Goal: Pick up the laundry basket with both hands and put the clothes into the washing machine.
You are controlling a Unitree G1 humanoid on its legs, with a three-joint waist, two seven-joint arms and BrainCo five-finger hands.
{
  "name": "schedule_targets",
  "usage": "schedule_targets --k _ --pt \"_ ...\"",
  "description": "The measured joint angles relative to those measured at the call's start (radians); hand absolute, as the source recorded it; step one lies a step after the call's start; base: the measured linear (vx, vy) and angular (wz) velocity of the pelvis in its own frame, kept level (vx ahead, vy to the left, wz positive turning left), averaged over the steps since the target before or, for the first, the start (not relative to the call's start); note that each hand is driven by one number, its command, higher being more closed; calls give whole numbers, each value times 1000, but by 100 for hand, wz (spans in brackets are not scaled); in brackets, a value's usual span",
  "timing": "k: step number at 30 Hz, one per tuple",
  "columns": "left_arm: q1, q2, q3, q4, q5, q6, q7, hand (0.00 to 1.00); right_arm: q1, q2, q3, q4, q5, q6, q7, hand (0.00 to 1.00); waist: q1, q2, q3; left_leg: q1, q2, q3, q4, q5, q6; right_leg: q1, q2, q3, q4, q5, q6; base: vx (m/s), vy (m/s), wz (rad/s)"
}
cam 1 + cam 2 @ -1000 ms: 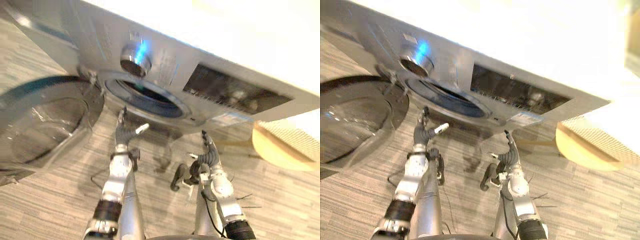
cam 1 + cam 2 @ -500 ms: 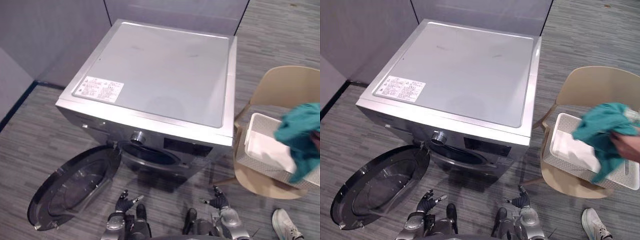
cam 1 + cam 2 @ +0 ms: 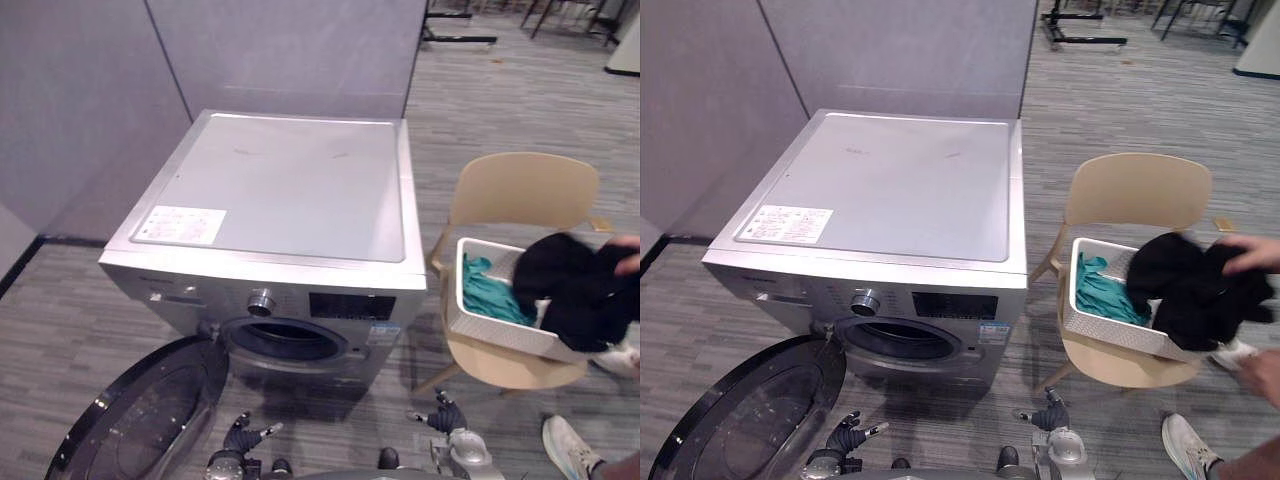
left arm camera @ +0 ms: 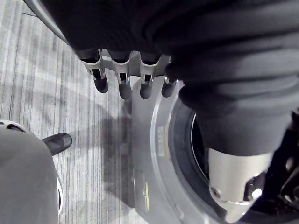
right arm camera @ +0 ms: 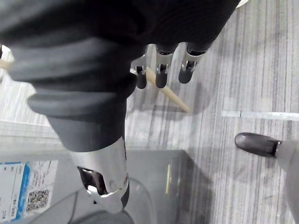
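Observation:
A white laundry basket [image 3: 492, 326] stands on the seat of a beige chair [image 3: 520, 190] to the right of the silver washing machine [image 3: 270, 190]. A teal cloth [image 3: 490, 295] lies in the basket. A person's hand [image 3: 625, 255] holds a black garment [image 3: 570, 290] over it. The machine's round door [image 3: 140, 420] hangs open at the lower left, showing the drum opening [image 3: 285, 340]. My left hand [image 3: 240, 440] and right hand [image 3: 450, 418] hover low over the floor before the machine, both open and holding nothing. Their fingers [image 4: 121, 79] [image 5: 161, 70] stay straight.
Grey partition walls [image 3: 90, 110] stand behind and to the left of the machine. A person's white shoe [image 3: 570, 445] rests on the floor at the lower right, near the chair. Open striped floor stretches behind the chair.
The camera has tipped up and back, so the whole picture shifted. The person dropped the teal cloth into the basket and now holds a black garment over it. My hands stay open.

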Motion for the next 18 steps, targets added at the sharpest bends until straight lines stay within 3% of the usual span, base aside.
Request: schedule_targets --k 5,18 --pt "1 -1 -18 0 6 5 0 0 25 -2 0 0 4 4 0 0 -4 -4 -2 33 -4 42 -10 -6 -5 4 7 55 -24 23 1 -57 -6 -33" --pt "4 -2 -29 1 37 5 1 0 44 -2 -2 0 31 19 1 0 -15 -4 -2 52 -24 18 -15 -23 10 15 -4 66 -26 23 9 -12 -3 -2"
